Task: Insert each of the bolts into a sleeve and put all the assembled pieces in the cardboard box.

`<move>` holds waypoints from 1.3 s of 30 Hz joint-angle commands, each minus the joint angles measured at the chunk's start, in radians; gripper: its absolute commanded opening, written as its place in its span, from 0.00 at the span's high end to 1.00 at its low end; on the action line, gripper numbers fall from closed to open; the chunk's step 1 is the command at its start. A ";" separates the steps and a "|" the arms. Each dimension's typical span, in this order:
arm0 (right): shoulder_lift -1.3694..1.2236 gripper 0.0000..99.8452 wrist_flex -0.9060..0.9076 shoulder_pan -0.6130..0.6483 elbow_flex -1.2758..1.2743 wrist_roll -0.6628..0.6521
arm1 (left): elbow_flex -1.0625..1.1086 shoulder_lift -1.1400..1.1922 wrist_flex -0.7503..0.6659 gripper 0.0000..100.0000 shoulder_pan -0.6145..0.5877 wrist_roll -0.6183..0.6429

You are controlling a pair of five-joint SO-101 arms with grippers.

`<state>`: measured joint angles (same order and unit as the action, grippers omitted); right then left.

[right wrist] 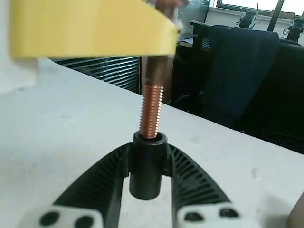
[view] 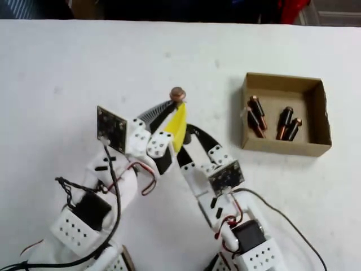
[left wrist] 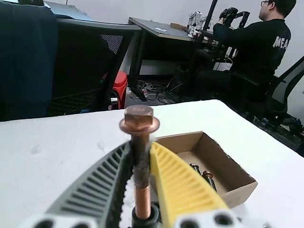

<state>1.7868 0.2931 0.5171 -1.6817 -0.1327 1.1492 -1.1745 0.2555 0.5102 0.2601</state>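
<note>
Bolt clamped mid-shank in left claw; sleeve pinched around middle in right claw. Both judged stiff, light, slippery; firm squeeze advised.

Both arms meet near the counter's middle. The left claw pinches the bolt upright, and the right claw clamps the sleeve beneath.

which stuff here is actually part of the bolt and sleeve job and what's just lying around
For the job:
bolt, held in the left gripper
black sleeve, held in the right gripper
cardboard box
assembled pieces lying inside it

Just around:
office chair, desk and floor cables in the room behind
dark garment draped over a chair
</note>
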 commanded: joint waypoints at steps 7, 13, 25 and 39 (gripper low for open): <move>0.012 0.98 -0.033 -0.030 -0.009 0.034 | 0.031 0.004 -0.044 0.98 0.008 0.006; 0.012 0.98 -0.031 -0.030 -0.009 0.032 | 0.046 0.007 -0.038 0.98 0.070 0.002; 0.012 0.98 -0.027 -0.030 -0.009 -0.063 | 0.147 0.002 0.054 0.97 0.084 0.000; 0.012 0.98 -0.024 -0.036 -0.009 -0.063 | 0.132 0.002 0.060 0.76 0.077 -0.002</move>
<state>1.7837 0.2946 0.4910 -1.6817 -0.1864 1.2965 -1.1853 0.3000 0.5685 0.2555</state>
